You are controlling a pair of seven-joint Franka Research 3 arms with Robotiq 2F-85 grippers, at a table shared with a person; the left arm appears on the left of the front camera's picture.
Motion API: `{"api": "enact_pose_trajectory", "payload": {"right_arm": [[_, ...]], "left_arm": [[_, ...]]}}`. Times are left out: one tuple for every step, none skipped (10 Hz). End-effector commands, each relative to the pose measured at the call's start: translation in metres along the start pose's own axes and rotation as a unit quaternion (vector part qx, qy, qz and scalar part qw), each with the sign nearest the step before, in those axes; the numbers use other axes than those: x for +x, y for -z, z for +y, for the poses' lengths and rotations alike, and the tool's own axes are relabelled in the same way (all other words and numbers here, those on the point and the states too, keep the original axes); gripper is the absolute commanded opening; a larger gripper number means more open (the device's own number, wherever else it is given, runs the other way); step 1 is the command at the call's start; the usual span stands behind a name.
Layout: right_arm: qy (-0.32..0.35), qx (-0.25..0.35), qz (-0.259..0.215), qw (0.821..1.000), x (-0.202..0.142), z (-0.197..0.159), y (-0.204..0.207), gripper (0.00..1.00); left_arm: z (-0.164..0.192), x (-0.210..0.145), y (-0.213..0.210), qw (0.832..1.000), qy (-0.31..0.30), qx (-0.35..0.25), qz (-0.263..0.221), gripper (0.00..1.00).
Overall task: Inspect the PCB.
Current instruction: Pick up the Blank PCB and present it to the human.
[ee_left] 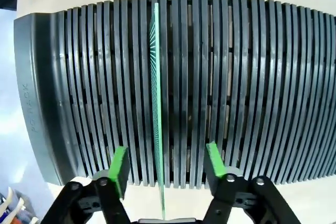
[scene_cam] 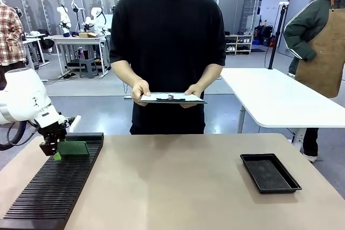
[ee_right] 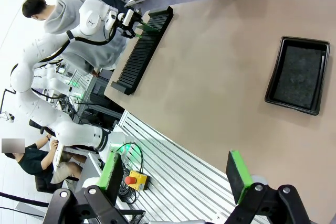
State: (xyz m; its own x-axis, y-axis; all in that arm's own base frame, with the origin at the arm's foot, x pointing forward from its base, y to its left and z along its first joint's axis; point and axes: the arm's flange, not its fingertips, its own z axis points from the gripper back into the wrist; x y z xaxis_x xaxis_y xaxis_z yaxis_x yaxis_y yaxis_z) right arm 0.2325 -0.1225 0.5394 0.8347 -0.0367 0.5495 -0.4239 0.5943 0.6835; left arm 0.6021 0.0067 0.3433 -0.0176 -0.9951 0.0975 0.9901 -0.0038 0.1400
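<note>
The PCB (scene_cam: 73, 148), a thin green rectangular board, stands upright on its long edge in a slot near the far end of the black slotted rack (scene_cam: 46, 192) (seen edge-on from above, a mere green sliver).

bright and even light from above in all views, with only soft shadows on the table (scene_cam: 178, 187). both wrist views bend at the edges; the black rack (ee_left: 236, 77) looks curved.
</note>
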Motion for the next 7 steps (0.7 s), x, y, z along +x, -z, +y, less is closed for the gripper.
{"api": "enact_pose_trajectory", "payload": {"right_arm": [[-0.004, 0.005, -0.003, 1.000, -0.0002, 0.0008, -0.0009, 1.00], [-0.004, 0.005, -0.003, 1.000, -0.0002, 0.0008, -0.0009, 1.00], [-0.004, 0.005, -0.003, 1.000, -0.0002, 0.0008, -0.0009, 1.00], [-0.004, 0.005, -0.003, 1.000, -0.0002, 0.0008, -0.0009, 1.00], [-0.004, 0.005, -0.003, 1.000, -0.0002, 0.0008, -0.0009, 1.00], [-0.004, 0.005, -0.003, 1.000, -0.0002, 0.0008, -0.0009, 1.00], [-0.004, 0.005, -0.003, 1.000, -0.0002, 0.0008, -0.0009, 1.00]], "left_arm": [[0.0075, 0.0006, -0.0034, 1.000, -0.008, -0.011, -0.005, 0.00], [0.0077, 0.0014, -0.0028, 1.000, -0.009, -0.014, -0.009, 0.00], [0.0081, 0.0025, -0.0020, 1.000, -0.010, -0.016, -0.007, 0.00], [0.0087, 0.0029, -0.0017, 1.000, -0.011, -0.018, -0.005, 0.02], [0.0094, 0.0022, -0.0015, 1.000, -0.013, -0.021, -0.005, 0.00], [0.0090, 0.0026, -0.0017, 1.000, -0.014, -0.023, -0.002, 0.00], [0.0084, 0.0043, -0.0030, 1.000, -0.013, -0.022, -0.002, 0.00]]}}
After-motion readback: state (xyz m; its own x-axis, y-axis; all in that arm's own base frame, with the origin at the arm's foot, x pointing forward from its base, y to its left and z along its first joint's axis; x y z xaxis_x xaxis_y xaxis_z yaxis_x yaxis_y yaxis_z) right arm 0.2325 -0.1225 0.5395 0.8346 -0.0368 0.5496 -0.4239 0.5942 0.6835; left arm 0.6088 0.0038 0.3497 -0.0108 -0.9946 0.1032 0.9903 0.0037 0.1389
